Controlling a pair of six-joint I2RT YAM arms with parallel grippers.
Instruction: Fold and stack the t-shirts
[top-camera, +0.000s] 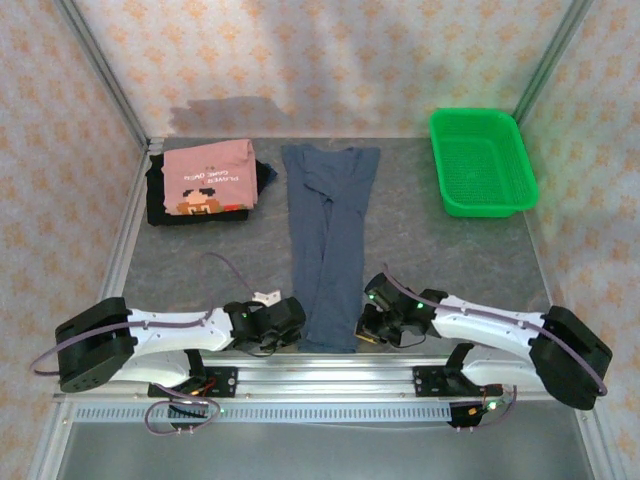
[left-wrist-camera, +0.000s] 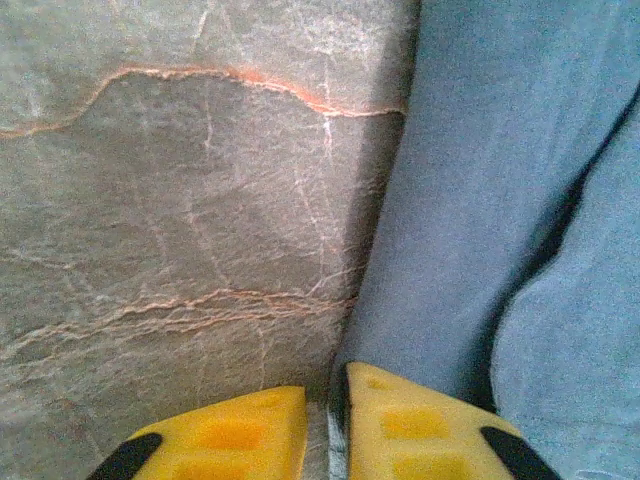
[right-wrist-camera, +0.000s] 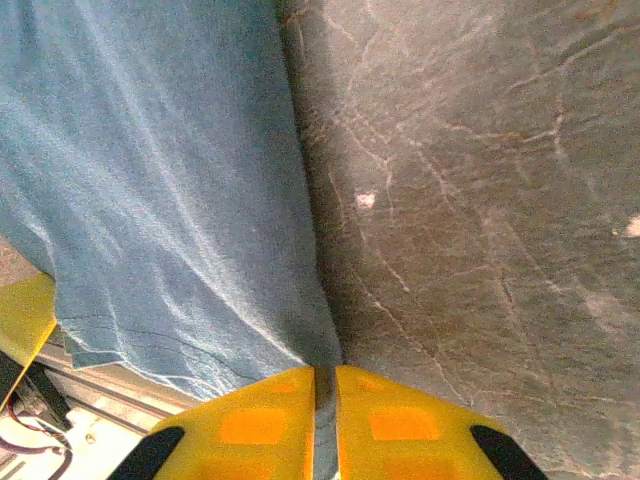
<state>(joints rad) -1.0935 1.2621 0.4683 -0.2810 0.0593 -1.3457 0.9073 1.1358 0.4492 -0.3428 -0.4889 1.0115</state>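
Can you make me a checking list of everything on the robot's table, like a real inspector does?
Surface: grey marbled table, flat.
Job's things: slate-blue t-shirt lies mid-table as a long narrow strip; pink t-shirt sits folded on the black t-shirt, far left.
Clutter: green basket, far right.
End effectors: left end effector and right end effector each sit at the blue shirt's near end, one at each side edge.
Cables: purple cable along each arm, looped below the left base.
Surroundings: patterned walls; metal rail at the near edge.
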